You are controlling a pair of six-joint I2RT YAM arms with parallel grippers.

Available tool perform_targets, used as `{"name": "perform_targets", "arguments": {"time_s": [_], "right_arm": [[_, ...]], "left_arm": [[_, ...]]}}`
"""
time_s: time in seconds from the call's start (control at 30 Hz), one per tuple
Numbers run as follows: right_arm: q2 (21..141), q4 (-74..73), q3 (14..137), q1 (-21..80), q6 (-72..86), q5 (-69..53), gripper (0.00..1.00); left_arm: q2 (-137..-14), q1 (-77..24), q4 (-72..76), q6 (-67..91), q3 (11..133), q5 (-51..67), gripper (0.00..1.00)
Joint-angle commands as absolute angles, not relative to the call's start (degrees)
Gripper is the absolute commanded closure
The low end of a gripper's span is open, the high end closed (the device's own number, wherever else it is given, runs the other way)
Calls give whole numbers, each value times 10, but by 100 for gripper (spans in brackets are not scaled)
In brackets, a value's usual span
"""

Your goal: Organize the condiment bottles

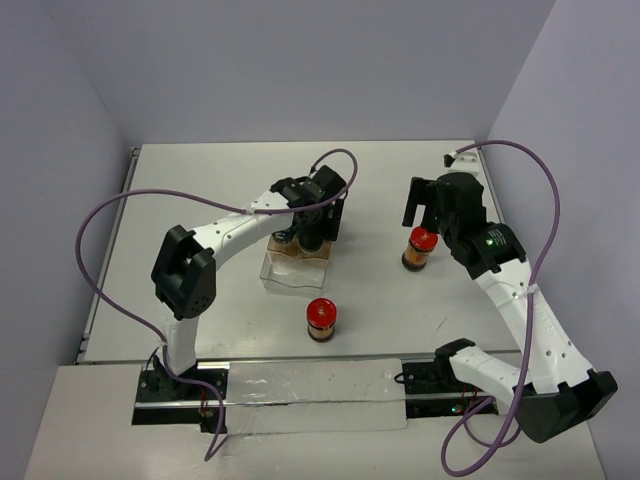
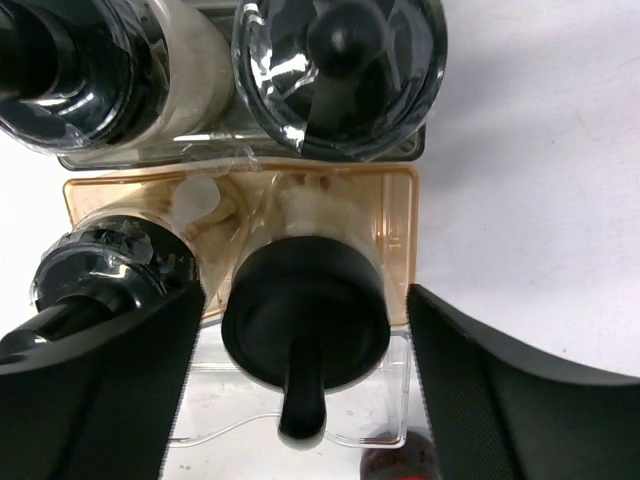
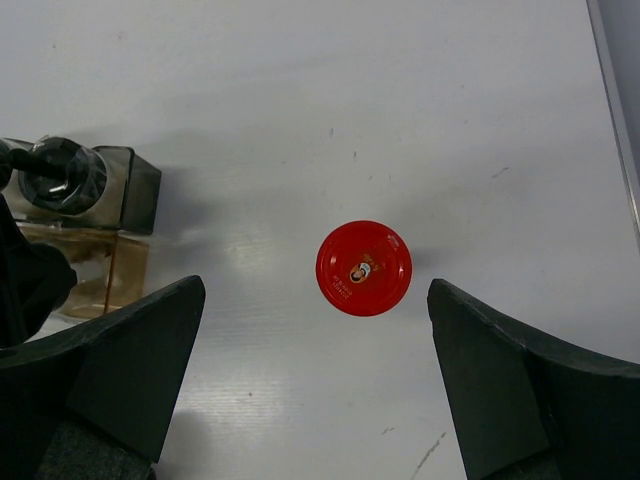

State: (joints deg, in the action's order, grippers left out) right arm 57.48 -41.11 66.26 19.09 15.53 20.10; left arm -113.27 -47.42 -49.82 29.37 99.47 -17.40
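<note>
Several clear condiment bottles with black caps stand together in the clear plastic tray [image 1: 290, 272]. In the left wrist view one black-capped bottle [image 2: 305, 320] sits between my left gripper's [image 2: 305, 335] fingers, which are open with a gap on each side. Three more stand beside and beyond it [image 2: 110, 270] [image 2: 70, 70] [image 2: 340, 70]. My left gripper [image 1: 312, 238] hovers over the tray's far end. One amber, red-capped bottle [image 1: 321, 320] stands on the table in front of the tray. The other red-capped bottle [image 1: 420, 248] [image 3: 363, 268] is right of the tray, beneath my open right gripper [image 3: 315, 335] [image 1: 418, 215].
The white table [image 1: 220, 180] ends at grey walls left, behind and right. The tray's rim [image 2: 300, 432] and its amber-tinted part [image 3: 95, 265] show in the wrist views. Purple cables loop from both arms.
</note>
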Motion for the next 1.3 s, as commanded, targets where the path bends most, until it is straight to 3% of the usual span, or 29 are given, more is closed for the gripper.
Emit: {"name": "perform_targets", "arguments": {"time_s": [0.0,0.1,0.4,0.77,1.27], "right_arm": [[573,-387,675,188,155,195,0],[575,-389,677,189,155,188,0],[570,-403,699,187,155,206,0],[559,-416,697,183,155,238,0],[549,-414,689,183,155,228,0]], "left_arm": [[-1126,-480,-502,294,1047,-182,5],[-1115,-487,-518,289,1080,-183,0],[-1023,-522,-580,287,1130,-182,2],[-946,-687,-673,426,991,-223,0],[-933,-733,-593,514,841,-137,1]]}}
